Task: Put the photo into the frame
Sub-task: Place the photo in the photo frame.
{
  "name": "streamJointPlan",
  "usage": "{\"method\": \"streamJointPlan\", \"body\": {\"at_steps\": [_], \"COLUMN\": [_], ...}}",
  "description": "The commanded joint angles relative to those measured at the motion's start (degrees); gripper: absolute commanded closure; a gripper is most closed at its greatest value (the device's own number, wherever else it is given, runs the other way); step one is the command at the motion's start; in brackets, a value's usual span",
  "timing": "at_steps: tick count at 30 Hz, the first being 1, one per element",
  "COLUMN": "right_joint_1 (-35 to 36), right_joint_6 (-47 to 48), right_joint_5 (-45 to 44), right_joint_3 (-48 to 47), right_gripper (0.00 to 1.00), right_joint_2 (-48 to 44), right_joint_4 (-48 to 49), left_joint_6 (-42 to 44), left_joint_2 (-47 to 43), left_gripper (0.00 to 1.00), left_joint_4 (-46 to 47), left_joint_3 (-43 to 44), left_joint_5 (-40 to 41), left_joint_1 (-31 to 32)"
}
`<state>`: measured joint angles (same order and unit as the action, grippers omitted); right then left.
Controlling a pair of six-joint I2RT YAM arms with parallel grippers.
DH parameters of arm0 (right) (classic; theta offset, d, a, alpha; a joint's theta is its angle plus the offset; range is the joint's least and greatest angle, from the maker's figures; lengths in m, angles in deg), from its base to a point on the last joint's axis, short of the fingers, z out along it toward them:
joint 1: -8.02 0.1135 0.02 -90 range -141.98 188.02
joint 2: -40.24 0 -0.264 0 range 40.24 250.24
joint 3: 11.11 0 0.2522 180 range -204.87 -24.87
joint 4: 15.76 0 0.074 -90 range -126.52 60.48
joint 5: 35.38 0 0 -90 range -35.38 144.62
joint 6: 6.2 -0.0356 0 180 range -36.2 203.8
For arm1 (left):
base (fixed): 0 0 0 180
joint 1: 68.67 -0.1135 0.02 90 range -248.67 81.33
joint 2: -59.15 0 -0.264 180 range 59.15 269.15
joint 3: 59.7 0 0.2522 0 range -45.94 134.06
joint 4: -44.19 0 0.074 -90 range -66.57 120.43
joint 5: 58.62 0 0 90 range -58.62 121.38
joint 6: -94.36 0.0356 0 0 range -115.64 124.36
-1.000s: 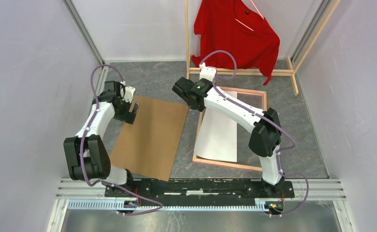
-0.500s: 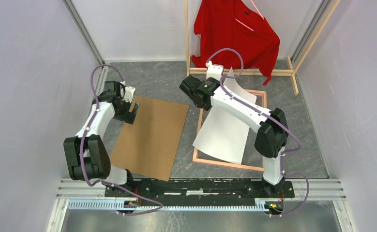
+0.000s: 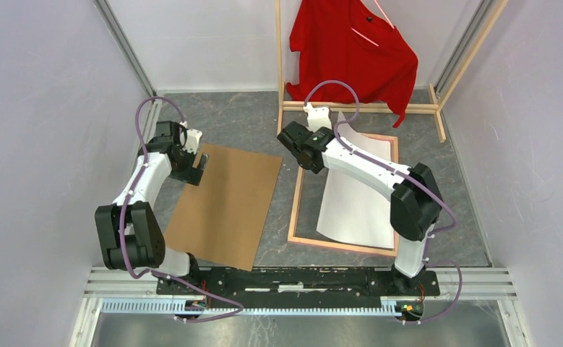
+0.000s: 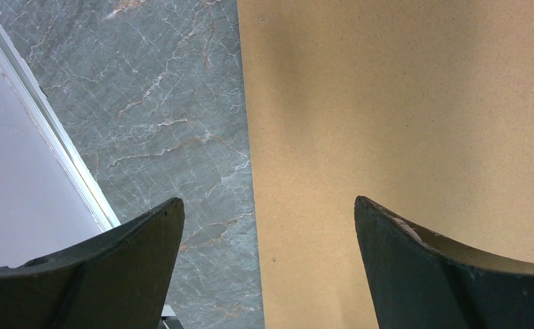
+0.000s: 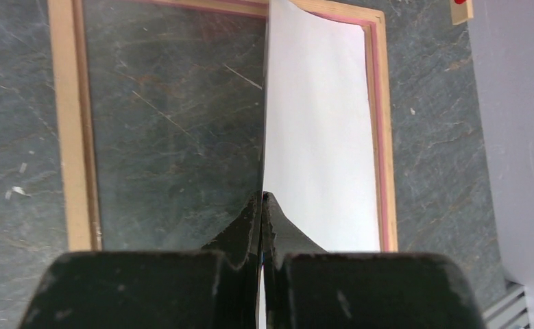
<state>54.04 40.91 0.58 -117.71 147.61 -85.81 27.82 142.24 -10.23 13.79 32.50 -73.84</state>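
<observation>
Over the far end of the frame (image 3: 295,210), the right gripper (image 5: 262,202) is pinched shut on the left edge of the photo (image 5: 319,137), which lies white side up, lengthwise along the frame's right half, while the left gripper (image 4: 267,226) hangs wide open, holding nothing, well apart.

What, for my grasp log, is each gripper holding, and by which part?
The right gripper pinches the photo near its far left corner; the left gripper is open, holding nothing.

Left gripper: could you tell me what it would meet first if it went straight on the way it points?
The open left gripper would probably meet the flat brown backing board, just inside its edge by the grey marbled tabletop.
</observation>
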Motion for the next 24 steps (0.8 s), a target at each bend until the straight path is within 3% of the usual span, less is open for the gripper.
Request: {"method": "streamJointPlan", "body": {"at_steps": [1,24], "right_joint_1": [-0.2,-0.1], "right_joint_6": [3.3,11.0], "right_joint_5": [-0.7,1.9], "right_joint_3": [3.6,9.6], "right_gripper": [1.00,1.00], "right_joint_2": [-5.4,-4.3], "right_joint_4": [3.4,10.6], "left_joint_6": [1.3,2.0], "left_joint_2": [0.1,0.5], "left_gripper": [0.00,0.00], "left_joint_4": [-0.2,-0.2], "left_joint_3": [1.1,1.2], "left_joint_5": [-0.9,-1.3], "left_joint_1": [-0.2,-0.2]}}
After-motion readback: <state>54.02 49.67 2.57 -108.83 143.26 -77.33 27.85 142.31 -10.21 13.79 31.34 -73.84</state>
